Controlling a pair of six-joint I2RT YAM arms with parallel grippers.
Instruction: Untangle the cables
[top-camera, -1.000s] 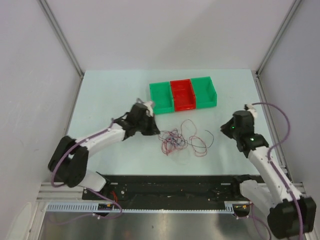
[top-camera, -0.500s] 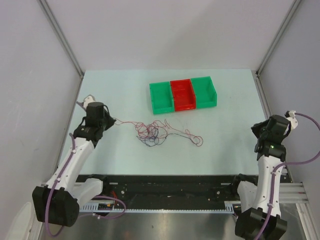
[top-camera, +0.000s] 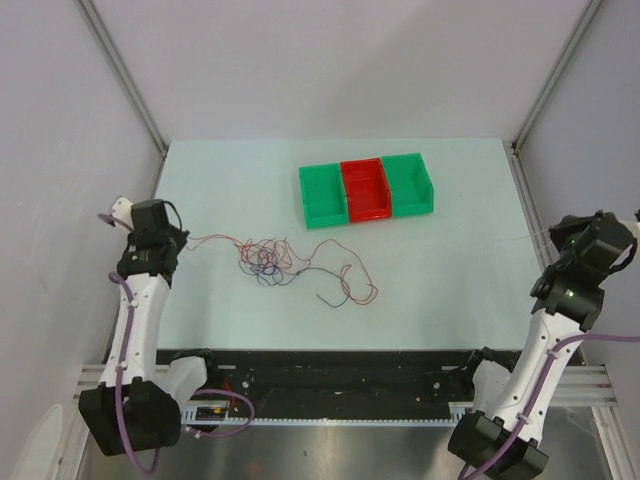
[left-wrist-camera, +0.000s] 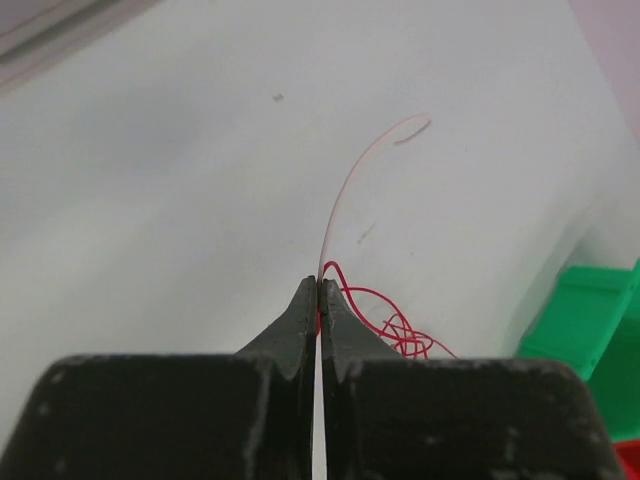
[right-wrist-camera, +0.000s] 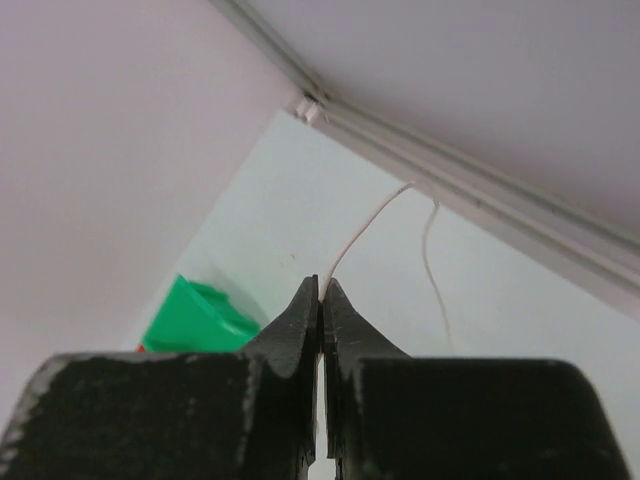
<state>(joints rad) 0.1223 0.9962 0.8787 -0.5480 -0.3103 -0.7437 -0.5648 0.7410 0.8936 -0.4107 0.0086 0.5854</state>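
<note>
With both arms spread wide apart, the left gripper (left-wrist-camera: 318, 292) is clamped shut on a red wire (top-camera: 210, 240) at the left edge of the table (top-camera: 450, 280), and the right gripper (right-wrist-camera: 320, 290) is pinched closed on a whitish wire (right-wrist-camera: 365, 225) at the far right edge. The rest of the cables (top-camera: 268, 258) sit in a loose knot left of table centre, just in front of the green-red-green bins (top-camera: 366, 190), with a red tail curling off to the right. The whitish strand at the right claw is barely visible from the top camera, but it hangs loose, not joined to the knot. Step in hand looks like pulling the cables apart, with one strand already free. To do it well, pull slowly and low over the table, and watch the knot. If the loops cinch tighter rather than slide, ease off and regrip closer to the clump. Wires this thin slip out of the jaws easily, so avoid jerks. No brands, labels or readable text anywhere.
</note>
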